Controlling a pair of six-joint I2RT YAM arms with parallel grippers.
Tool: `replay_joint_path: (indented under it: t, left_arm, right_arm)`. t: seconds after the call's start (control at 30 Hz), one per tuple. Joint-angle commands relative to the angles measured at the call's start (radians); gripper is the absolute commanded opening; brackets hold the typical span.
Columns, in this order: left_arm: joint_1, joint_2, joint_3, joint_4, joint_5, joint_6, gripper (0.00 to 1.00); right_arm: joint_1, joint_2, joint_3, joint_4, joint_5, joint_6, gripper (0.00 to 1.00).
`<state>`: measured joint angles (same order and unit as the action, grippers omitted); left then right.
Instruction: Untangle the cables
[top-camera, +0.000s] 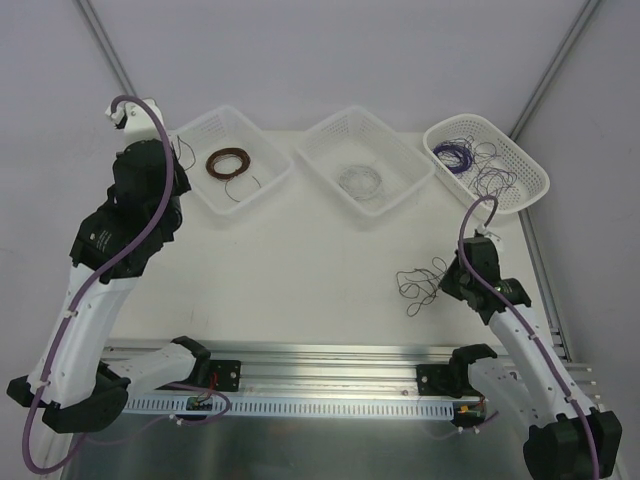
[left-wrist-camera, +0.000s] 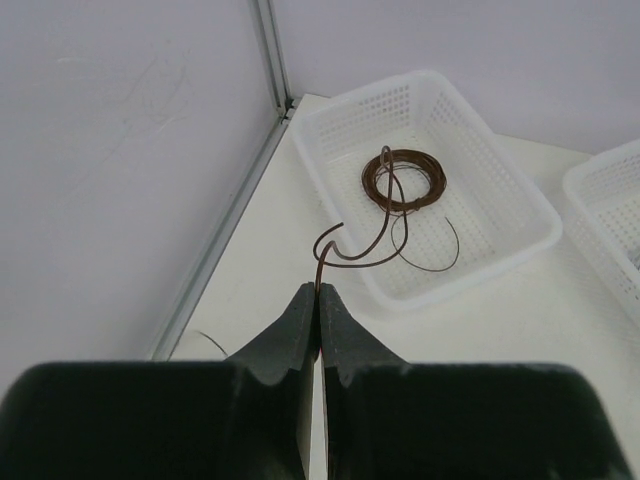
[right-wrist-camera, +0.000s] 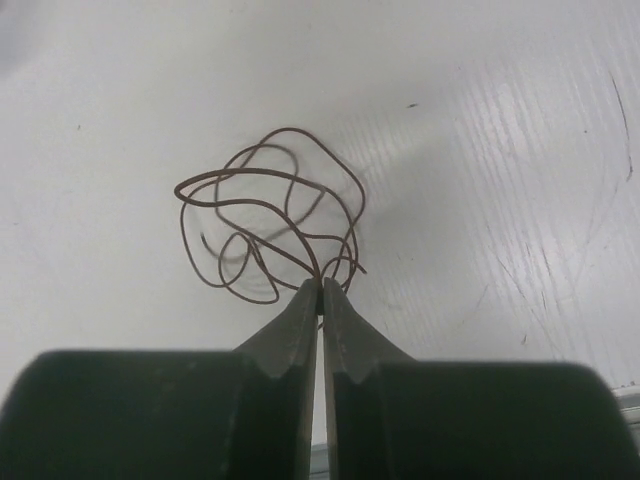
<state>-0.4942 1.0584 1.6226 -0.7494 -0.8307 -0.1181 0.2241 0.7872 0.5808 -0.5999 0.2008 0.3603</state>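
Shows the cables (top-camera: 424, 284) as a small scribble of thin dark wire at about four o'clock on the white table (top-camera: 300, 270), well apart from all three baskets. Clamps one strand of that scribble in the right gripper (right-wrist-camera: 320, 292), jaws drawn together to a hairline, the wire caught at the very tips. Spreads the remaining loops toward eleven and twelve o'clock from those tips in the right wrist view, brown there, lying on or just above the tabletop; cannot tell which.

Pinches a loose brown tail (left-wrist-camera: 350, 262) in the left gripper (left-wrist-camera: 318, 292), jaws likewise pressed tight together, over the ten o'clock part of the table. Loops that tail in the air and back toward the gripper, apart from a neatly wound brown coil (left-wrist-camera: 405, 180) lying flat on the left basket's floor. Shows a free end (left-wrist-camera: 440, 250) curving across the floor at five o'clock from the coil.

Sets the left basket at eleven o'clock along the far edge in the top view. Puts the middle basket (top-camera: 400, 138) at twelve o'clock, with a pale coil (top-camera: 360, 180) inside. Puts the right basket (top-camera: 519, 147) at two o'clock, holding loose purple loops (top-camera: 458, 157), a few strands reaching toward its five o'clock rim. Hangs the right arm just beside the scribble, at three o'clock from it.
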Motion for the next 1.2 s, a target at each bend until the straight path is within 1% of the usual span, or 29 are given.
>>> replay_joint_path:
  t: [0.0,0.07,0.1,0.17,0.23,0.27,0.3,0.37,0.4,0.43,0.47,0.5,0.53,0.57,0.63,0.67,0.77,0.9,0.97,1.17]
  left_arm:
    - [0.014,-0.001,0.051,-0.002,0.023,0.015,0.0]
    - [0.016,-0.005,0.059,-0.002,0.071,-0.015,0.0]
    - [0.014,-0.003,0.071,-0.001,0.115,-0.023,0.0]
    - [0.014,0.0,0.103,-0.001,0.151,-0.034,0.0]
    - [0.014,0.02,0.138,0.004,0.168,-0.029,0.0]
    - [0.014,0.031,0.184,0.005,0.168,-0.012,0.0]
    - [0.014,0.052,0.207,0.008,0.166,-0.002,0.0]
    - [0.016,0.08,0.285,0.015,0.156,0.033,0.0]
    - [0.014,0.112,0.315,0.018,0.157,0.041,0.0]
    - [0.014,0.129,0.344,0.022,0.165,0.05,0.0]
    - [0.014,0.147,0.405,0.028,0.173,0.066,0.0]
    - [0.016,0.187,0.434,0.035,0.179,0.074,0.0]
    - [0.014,0.21,0.465,0.041,0.185,0.081,0.0]
    - [0.016,0.23,0.521,0.053,0.195,0.098,0.0]
    - [0.014,0.296,0.571,0.068,0.203,0.109,0.0]
    - [0.016,0.336,0.617,0.085,0.215,0.129,0.0]
    - [0.016,0.391,0.689,0.14,0.235,0.158,0.0]
    - [0.032,0.474,0.718,0.267,0.242,0.239,0.01]
    - [0.051,0.506,0.724,0.327,0.274,0.245,0.02]
    - [0.112,0.584,0.769,0.41,0.327,0.253,0.04]
  right_arm:
    - [-0.009,-0.023,0.053,-0.043,-0.05,-0.06,0.07]
    - [-0.008,-0.019,0.056,-0.035,-0.115,-0.069,0.09]
    - [-0.008,-0.013,0.059,-0.025,-0.136,-0.078,0.13]
    - [-0.006,0.004,0.063,-0.027,-0.179,-0.106,0.17]
    - [-0.003,0.015,0.071,-0.035,-0.192,-0.133,0.26]
    - [-0.003,0.015,0.073,-0.04,-0.23,-0.141,0.32]
    - [-0.002,0.008,0.073,-0.044,-0.239,-0.149,0.44]
    - [-0.002,-0.008,0.071,-0.049,-0.268,-0.164,0.55]
    - [0.001,-0.029,0.073,-0.058,-0.274,-0.169,0.66]
    - [0.003,-0.04,0.076,-0.064,-0.279,-0.172,0.72]
    - [0.003,-0.051,0.079,-0.07,-0.281,-0.181,0.77]
    - [0.006,-0.074,0.08,-0.083,-0.282,-0.187,0.86]
    - [0.007,-0.086,0.085,-0.089,-0.282,-0.193,0.9]
    - [0.008,-0.095,0.088,-0.093,-0.287,-0.204,0.96]
    - [0.009,-0.127,0.091,-0.106,-0.299,-0.21,1.0]
    - [0.009,-0.137,0.091,-0.11,-0.305,-0.21,0.97]
    - [0.009,-0.173,0.087,-0.115,-0.334,-0.208,0.97]
    - [0.011,-0.213,0.079,-0.118,-0.37,-0.208,0.97]
    - [0.012,-0.224,0.077,-0.121,-0.377,-0.21,0.97]
    - [0.011,-0.215,0.077,-0.133,-0.39,-0.227,0.97]
